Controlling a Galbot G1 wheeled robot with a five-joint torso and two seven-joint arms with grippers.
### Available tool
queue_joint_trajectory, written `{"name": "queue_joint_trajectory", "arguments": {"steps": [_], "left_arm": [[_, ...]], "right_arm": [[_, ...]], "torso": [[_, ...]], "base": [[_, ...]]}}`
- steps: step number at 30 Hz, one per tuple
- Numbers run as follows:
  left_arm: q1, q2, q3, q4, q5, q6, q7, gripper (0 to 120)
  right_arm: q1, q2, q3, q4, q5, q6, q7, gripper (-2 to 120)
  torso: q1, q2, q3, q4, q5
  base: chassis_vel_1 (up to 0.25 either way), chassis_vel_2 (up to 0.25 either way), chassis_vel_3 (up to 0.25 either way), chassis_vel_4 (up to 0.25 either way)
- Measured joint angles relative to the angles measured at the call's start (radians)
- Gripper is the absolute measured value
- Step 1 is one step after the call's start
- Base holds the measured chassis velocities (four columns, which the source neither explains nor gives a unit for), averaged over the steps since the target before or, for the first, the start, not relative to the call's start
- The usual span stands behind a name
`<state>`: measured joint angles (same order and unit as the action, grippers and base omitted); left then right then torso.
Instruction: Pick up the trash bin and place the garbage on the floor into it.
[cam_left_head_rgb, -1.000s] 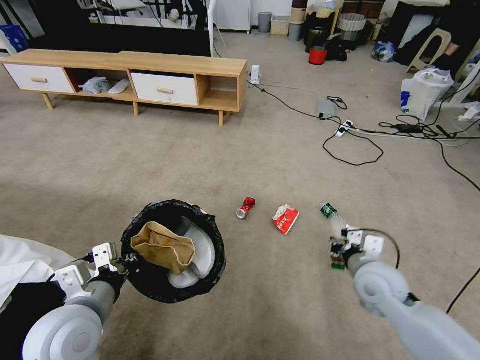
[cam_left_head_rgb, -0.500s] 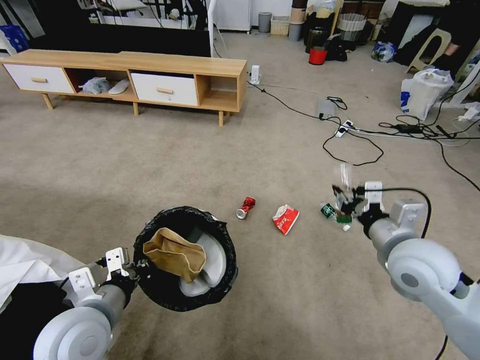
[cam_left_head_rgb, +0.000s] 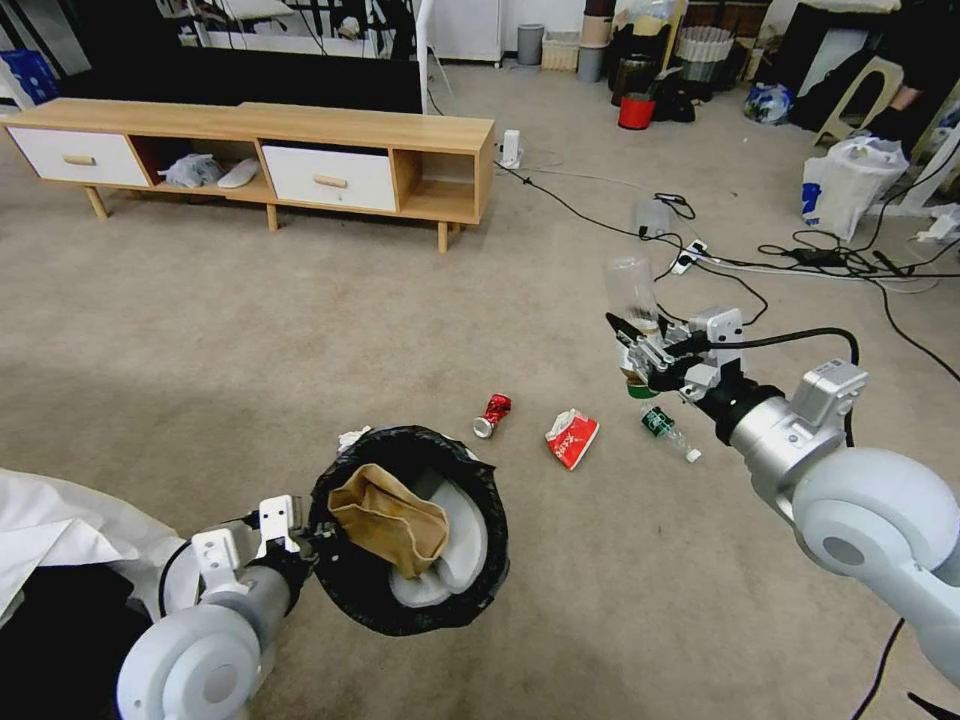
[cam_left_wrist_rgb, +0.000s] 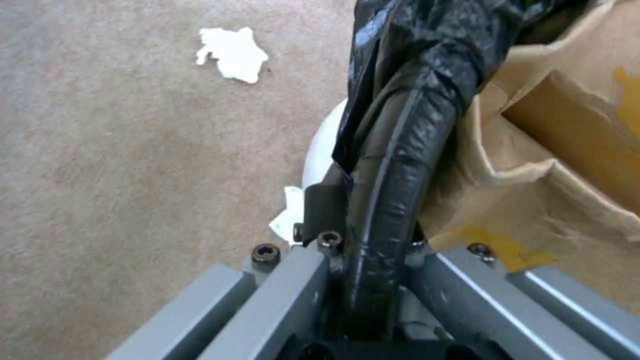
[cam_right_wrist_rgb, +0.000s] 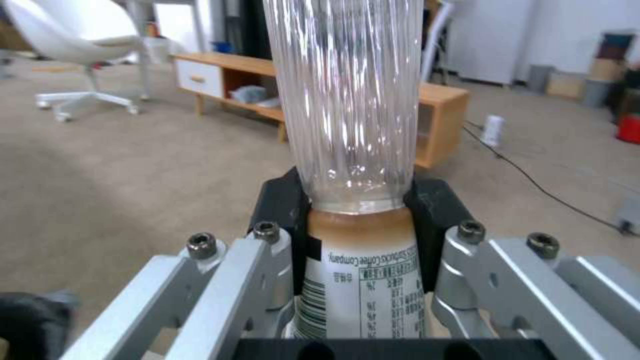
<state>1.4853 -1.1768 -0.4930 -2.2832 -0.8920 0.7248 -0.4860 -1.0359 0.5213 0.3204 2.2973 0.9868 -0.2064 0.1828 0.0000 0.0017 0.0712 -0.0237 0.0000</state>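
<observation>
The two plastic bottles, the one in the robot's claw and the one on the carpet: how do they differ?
The held bottle is upside down, gripped by the right gripper above the floor; the floor bottle lies flat on the carpet. The held one looks bigger, the floor one smaller with a green label. Both are clear plastic.

R gripper (cam_right_wrist_rgb: 357, 220) clamped on clear ribbed plastic bottle (cam_right_wrist_rgb: 347, 100) w/ printed label (cam_right_wrist_rgb: 373, 295), black pads (cam_right_wrist_rgb: 279, 210) either side at label's upper edge, beige carpet (cam_right_wrist_rgb: 133, 175) behind, wooden TV cabinet (cam_right_wrist_rgb: 440, 107), white swivel chair (cam_right_wrist_rgb: 73, 45), black cable (cam_right_wrist_rgb: 533, 182)
</observation>
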Motion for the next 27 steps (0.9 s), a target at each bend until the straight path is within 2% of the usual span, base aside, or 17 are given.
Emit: {"name": "queue_joint_trajectory", "arguments": {"steps": [12, 18, 27], "left_arm": [[-0.073, -0.013, 0.077, 0.024, 0.006, 0.008, -0.022, 0], [-0.097, -0.018, 0.1, 0.031, 0.002, 0.009, -0.025, 0], [-0.134, -0.021, 0.122, 0.032, -0.012, 0.01, -0.027, 0]], "right_arm": [[0.026, -0.018, -0.039, 0.022, 0.0, 0.034, -0.096, 26], [0.044, -0.006, -0.086, 0.011, -0.007, 0.051, -0.137, 25], [0.067, 0.032, -0.164, -0.017, -0.033, 0.052, -0.147, 25]], "torso": [[0.0, 0.0, 0.0, 0.0001, 0.0001], [0.0, 0.0, 0.0, 0.0002, 0.0], [0.0, 0.0, 0.0, 0.0001, 0.0001]], "base": [[0.0, 0.0, 0.0, 0.0], [0.0, 0.0, 0.0, 0.0], [0.0, 0.0, 0.0, 0.0]]}}
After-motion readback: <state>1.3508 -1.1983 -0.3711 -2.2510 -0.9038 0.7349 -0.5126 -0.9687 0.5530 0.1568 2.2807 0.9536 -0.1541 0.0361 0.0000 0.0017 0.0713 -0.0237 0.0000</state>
